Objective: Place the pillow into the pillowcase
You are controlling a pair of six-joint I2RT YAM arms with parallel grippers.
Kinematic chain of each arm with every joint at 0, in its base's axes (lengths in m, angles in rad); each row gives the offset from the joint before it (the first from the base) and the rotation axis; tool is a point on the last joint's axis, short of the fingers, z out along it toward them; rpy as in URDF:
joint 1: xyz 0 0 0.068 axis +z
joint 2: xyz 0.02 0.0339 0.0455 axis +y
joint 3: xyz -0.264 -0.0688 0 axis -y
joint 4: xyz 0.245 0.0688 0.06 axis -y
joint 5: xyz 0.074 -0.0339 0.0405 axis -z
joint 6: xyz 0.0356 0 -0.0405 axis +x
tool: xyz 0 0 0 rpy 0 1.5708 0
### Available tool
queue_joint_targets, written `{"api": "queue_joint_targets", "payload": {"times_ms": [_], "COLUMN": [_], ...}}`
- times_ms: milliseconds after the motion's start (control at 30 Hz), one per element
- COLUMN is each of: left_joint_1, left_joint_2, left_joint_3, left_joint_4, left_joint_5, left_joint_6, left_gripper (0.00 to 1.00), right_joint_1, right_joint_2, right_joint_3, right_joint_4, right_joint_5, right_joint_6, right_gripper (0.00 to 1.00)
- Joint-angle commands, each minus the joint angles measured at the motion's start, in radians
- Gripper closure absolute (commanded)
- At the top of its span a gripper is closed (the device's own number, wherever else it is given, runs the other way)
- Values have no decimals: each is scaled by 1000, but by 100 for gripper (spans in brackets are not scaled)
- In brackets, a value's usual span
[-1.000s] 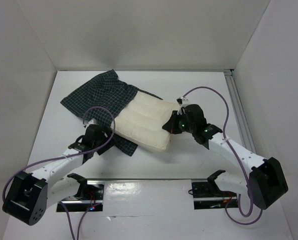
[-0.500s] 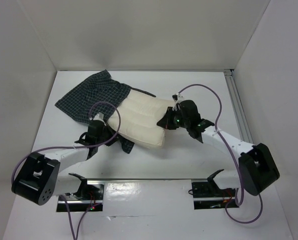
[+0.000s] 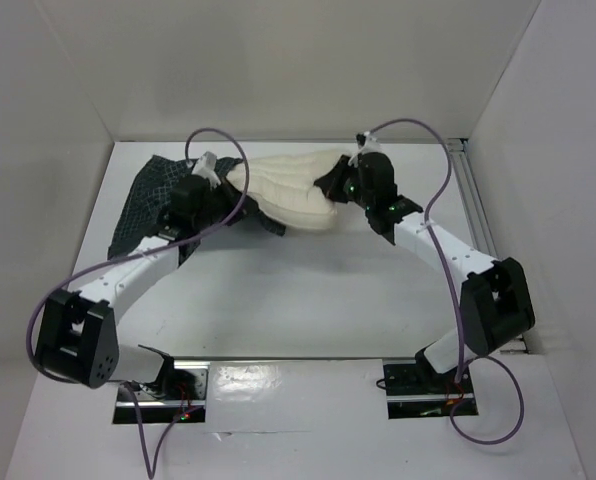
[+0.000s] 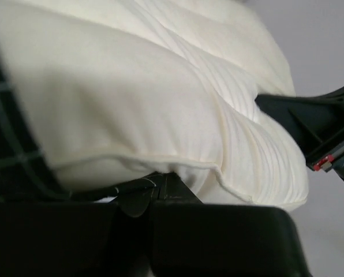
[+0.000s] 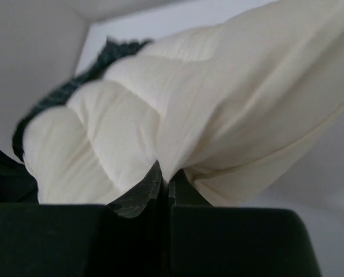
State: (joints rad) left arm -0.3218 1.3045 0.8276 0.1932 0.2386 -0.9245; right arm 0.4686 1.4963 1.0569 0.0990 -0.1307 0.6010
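**A:** Where is the pillow [image 3: 290,185]?

**B:** At the far side of the table [image 3: 308,290], close to the back wall, stretched between the two grippers. Its left end meets the pillowcase [image 3: 148,200], which lies bunched at the far left.

**A:** Is that end inside the sack?

**B:** I cannot tell. From above, the left arm's wrist covers the join (and a good part of the dark checked cloth as well). In the left wrist view the cloth is only a dark strip at the left edge, beside and under the cream bulk, cut off by the frame.

**A:** The right gripper [image 3: 330,184]?

**B:** Its fingers are pressed together on a fold of the pillow's right end. The right wrist view shows the cream fabric drawn down into the closed tips.

**A:** And the left gripper [image 4: 152,189]?

**B:** Its fingertips meet with no gap that I can see, just under the pillow's piped seam. Black fingers, dark cloth and shadow run together there, so I cannot say whether a fold of the pillowcase is caught between them.

**A:** Anything else hard to make out?

**B:** The pillowcase's opening is hidden in every view. In the left wrist view the right gripper is only a black shape, cut off at the right edge.
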Motion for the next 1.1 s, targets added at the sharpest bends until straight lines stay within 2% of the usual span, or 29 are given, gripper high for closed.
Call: {"api": "queue_joint_targets", "payload": {"times_ms": [0,67,133,233,300,400,467,533,567,600,700,767,867,900,1000,1067], "left_joint_1": [-37,-37,-60,-115,-128,-128,-128,-128,-128,-119,-109,-109,-109,-109,-123,-161], "left_joint_2": [65,87,98,98,98,127,150,208,229,246,259,237,188,167,167,167], "left_joint_3": [215,277,277,135,40,-42,51,155,274,336,539,614,636,599,488,403], "left_joint_4": [199,227,262,320,383,476,383,316,290,237,204,131,117,117,127,162], "left_joint_5": [298,330,341,352,366,400,412,438,470,487,525,525,501,501,511,534], "left_joint_6": [-17,-42,-53,-94,-137,-177,-118,-76,-41,-31,-8,24,42,42,42,13], "left_gripper": [100,100,100,100,100,100,100,100,100,100,100,100,100,100,100,100], "right_joint_1": [19,10,10,70,70,45,4,-21,-45,-59,-96,-105,-105,-105,-105,-105], "right_joint_2": [-57,-82,-91,-30,-5,-16,-30,-48,-48,-62,-128,-209,-306,-323,-375,-409], "right_joint_3": [199,184,114,-36,-162,-238,-197,-73,-20,79,210,226,184,161,10,-151], "right_joint_4": [157,148,192,217,249,272,240,170,144,127,102,111,111,90,13,-42], "right_joint_5": [15,39,19,-21,-32,-20,-20,-20,-1,11,46,78,92,92,92,92], "right_joint_6": [-15,-27,-4,81,114,137,94,51,14,2,-21,-46,-64,-64,-64,-55], "right_gripper": [100,100,100,100,100,100,100,100,100,100,100,100,100,100,100,100]}}
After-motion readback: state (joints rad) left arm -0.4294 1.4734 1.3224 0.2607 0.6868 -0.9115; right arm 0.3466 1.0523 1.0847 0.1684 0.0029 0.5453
